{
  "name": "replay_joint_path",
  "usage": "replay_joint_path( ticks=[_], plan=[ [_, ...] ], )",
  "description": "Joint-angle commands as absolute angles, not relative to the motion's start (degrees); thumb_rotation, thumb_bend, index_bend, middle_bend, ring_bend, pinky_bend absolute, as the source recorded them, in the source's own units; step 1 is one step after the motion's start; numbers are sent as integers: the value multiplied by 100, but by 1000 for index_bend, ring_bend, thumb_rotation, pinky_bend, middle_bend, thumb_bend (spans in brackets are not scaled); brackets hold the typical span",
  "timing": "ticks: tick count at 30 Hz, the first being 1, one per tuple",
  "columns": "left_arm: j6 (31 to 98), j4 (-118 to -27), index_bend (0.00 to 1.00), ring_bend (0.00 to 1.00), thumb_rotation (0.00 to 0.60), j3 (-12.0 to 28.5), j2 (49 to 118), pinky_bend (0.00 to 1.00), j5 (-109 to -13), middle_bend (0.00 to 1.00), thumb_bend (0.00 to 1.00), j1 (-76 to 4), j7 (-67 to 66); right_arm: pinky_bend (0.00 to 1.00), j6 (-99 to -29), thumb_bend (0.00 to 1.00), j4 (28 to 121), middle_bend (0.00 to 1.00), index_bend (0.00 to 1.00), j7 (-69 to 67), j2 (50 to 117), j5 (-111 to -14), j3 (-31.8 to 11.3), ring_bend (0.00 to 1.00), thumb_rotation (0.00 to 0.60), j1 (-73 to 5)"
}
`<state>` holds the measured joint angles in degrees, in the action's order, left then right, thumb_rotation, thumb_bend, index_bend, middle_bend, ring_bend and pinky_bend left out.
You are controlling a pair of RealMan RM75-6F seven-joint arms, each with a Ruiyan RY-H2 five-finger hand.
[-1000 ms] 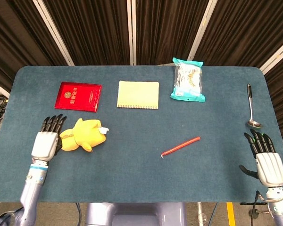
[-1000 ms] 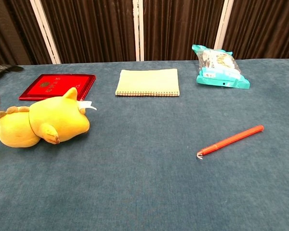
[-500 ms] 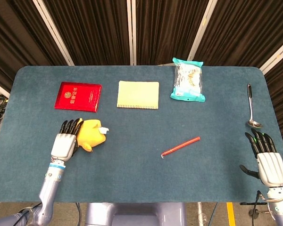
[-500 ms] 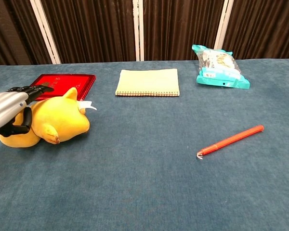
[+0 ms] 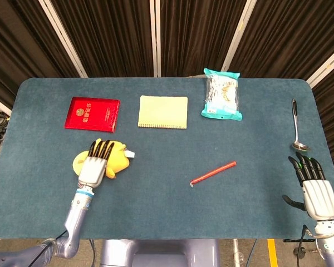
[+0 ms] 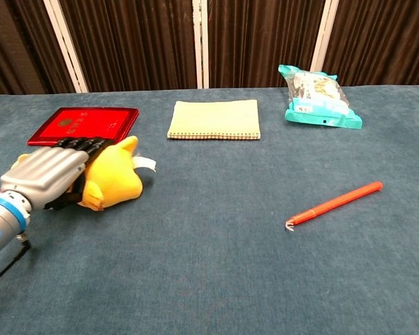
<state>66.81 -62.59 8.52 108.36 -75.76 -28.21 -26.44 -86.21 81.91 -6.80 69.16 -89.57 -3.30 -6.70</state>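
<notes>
A yellow plush toy [image 5: 118,158] [image 6: 115,183] lies on the blue table [image 5: 167,217] at the front left. My left hand [image 5: 94,167] [image 6: 45,174] lies over the toy from the near side, with its fingers wrapped across the top, and it covers most of the body. A white tag sticks out on the toy's right. My right hand [image 5: 314,186] hovers at the table's front right corner with its fingers spread and holds nothing. It shows only in the head view.
A red booklet [image 5: 92,114] [image 6: 84,124] lies just behind the toy. At the back lie a yellow notepad [image 5: 163,112] [image 6: 214,119] and a teal snack bag [image 5: 222,94] [image 6: 320,98]. A red pen [image 5: 213,173] [image 6: 334,206] lies right of centre, and a metal spoon [image 5: 296,127] lies by the right edge.
My left hand has moved right from beside the toy to lie over it, and the toy has shifted a little to the right. The right hand has stayed put.
</notes>
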Motion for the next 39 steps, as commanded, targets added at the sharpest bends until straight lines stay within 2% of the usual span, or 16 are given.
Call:
replay_joint_path(
  ticks=[1, 7, 17, 27, 39],
  plan=[
    [6850, -6307, 0, 0, 600, 748, 10892, 0, -7846, 0, 1000, -2895, -2650, 0, -8614, 84, 8188, 0, 24, -683, 6917, -8951, -333, 0, 600, -673],
    [7194, -6631, 0, 0, 600, 660, 10776, 0, -8202, 0, 1000, -2901, -2543, 0, -8644, 83, 8201, 0, 24, -711, 6898, -8965, -329, 0, 600, -659],
    [7372, -7043, 0, 0, 600, 717, 10365, 0, -8128, 0, 1000, -2759, -2604, 0, -8705, 83, 8234, 0, 24, -772, 6857, -8982, -336, 0, 600, -635],
    [6876, -6271, 0, 0, 600, 803, 10600, 0, -7610, 0, 1000, -2799, -2525, 0, -8605, 83, 8255, 0, 24, -644, 6899, -9012, -288, 0, 600, -669],
    [7166, -5999, 0, 0, 600, 572, 10562, 0, -7605, 0, 1000, -2352, -1903, 0, -8611, 84, 8299, 0, 24, -565, 6899, -9066, -251, 0, 600, -666]
  ],
)
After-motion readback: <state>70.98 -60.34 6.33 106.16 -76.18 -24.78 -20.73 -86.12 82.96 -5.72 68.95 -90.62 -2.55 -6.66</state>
